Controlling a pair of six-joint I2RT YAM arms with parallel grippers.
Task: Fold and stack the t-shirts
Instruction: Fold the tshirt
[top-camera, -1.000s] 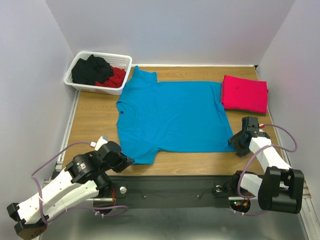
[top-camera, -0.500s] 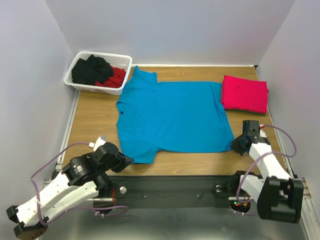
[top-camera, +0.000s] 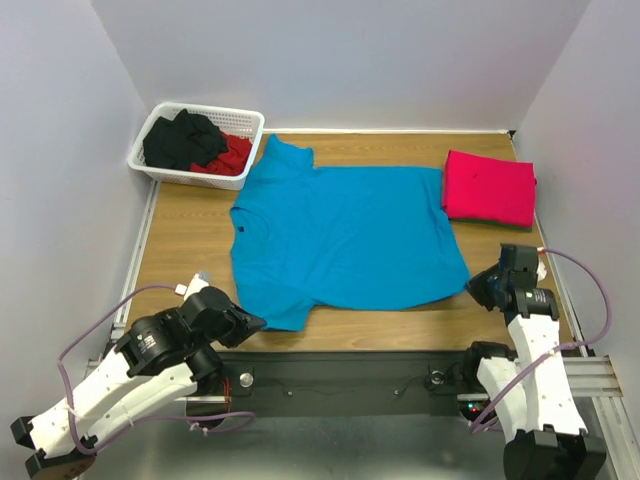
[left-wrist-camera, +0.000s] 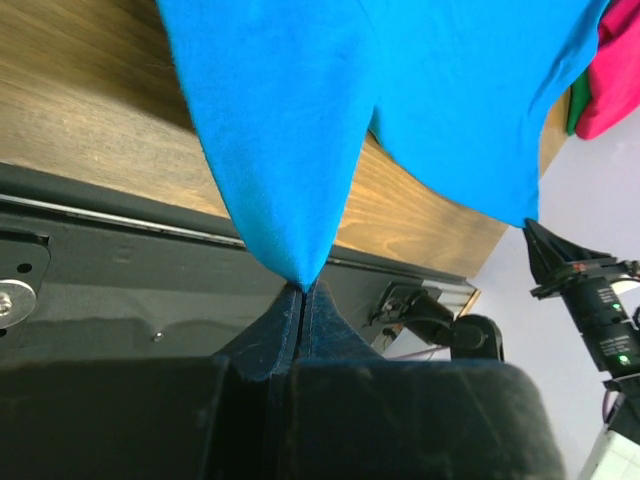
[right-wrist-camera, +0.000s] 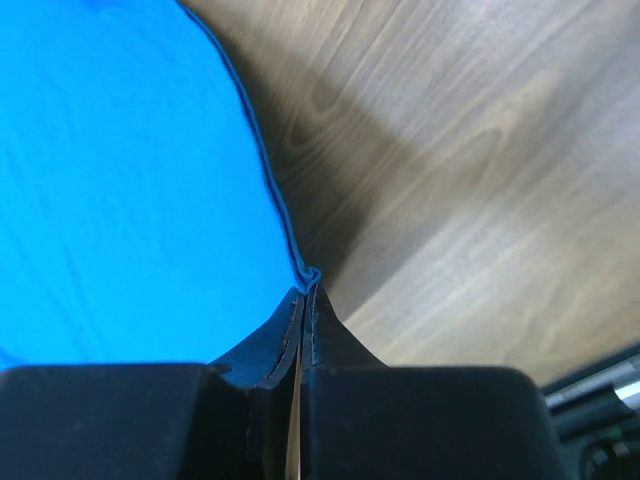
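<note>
The turquoise-blue t-shirt (top-camera: 340, 235) lies spread on the wooden table (top-camera: 190, 230), collar to the left. My left gripper (top-camera: 258, 322) is shut on the tip of its near sleeve (left-wrist-camera: 300, 282), which is lifted off the table's front edge. At the shirt's near right corner, my right gripper (top-camera: 472, 283) is shut on the hem corner (right-wrist-camera: 308, 277), also raised slightly. A pinkish-red t-shirt (top-camera: 489, 187) lies folded at the back right.
A white lattice basket (top-camera: 158, 168) with black and red clothes stands at the back left corner. White walls close in the table on three sides. The black front rail (top-camera: 340, 368) runs along the near edge.
My right gripper has shut on the blue shirt's near right corner and lifted it. The left arm has held its sleeve almost still.
</note>
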